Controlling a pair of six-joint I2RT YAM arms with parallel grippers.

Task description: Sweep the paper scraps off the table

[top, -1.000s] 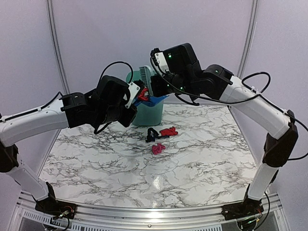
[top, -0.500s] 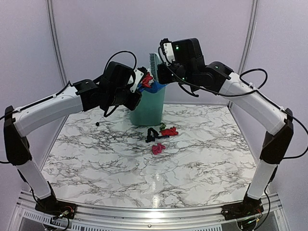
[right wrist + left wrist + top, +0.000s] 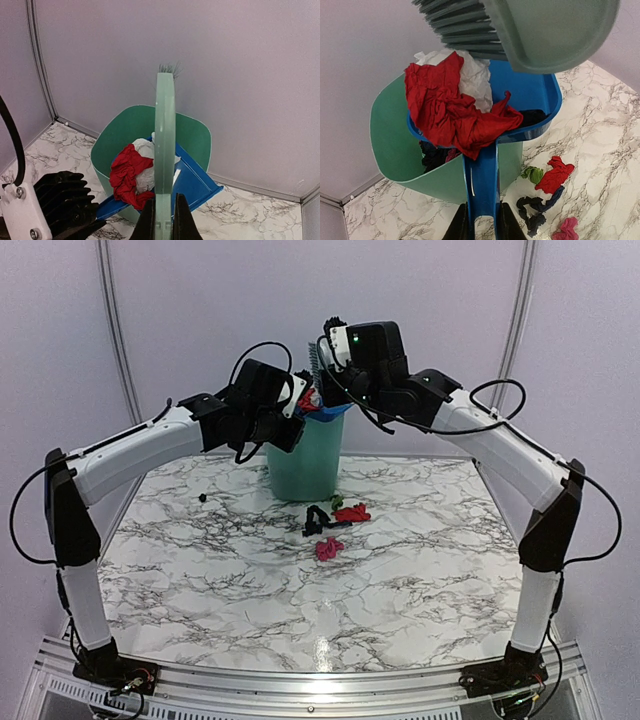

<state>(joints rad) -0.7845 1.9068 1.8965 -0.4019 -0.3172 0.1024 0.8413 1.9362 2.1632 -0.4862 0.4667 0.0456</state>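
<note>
Two pincers, two handles: my left pincer (image 3: 481, 226) is nearly closed around the stem of the blue dustpan (image 3: 530, 92), and my right pincer (image 3: 164, 222) is clamped fully on the flat handle of the green brush (image 3: 165, 130). Both wrist views show my fingertips at the bottom edge. From above, my own wrists hide most of the pan. The inside of the green bin (image 3: 305, 465) is dark; I can only make out something black and pink low down. Some paper scraps (image 3: 450, 112), red and white, lie bunched in the pan, which tilts over the bin's mouth with the brush bristles just above them. More scraps, red, green, black and pink, lie on the bench (image 3: 300, 590) in front of the bin. A second ago the pan hung further forward; both arms have since reached back. The scraps on the bench have not shifted.
</note>
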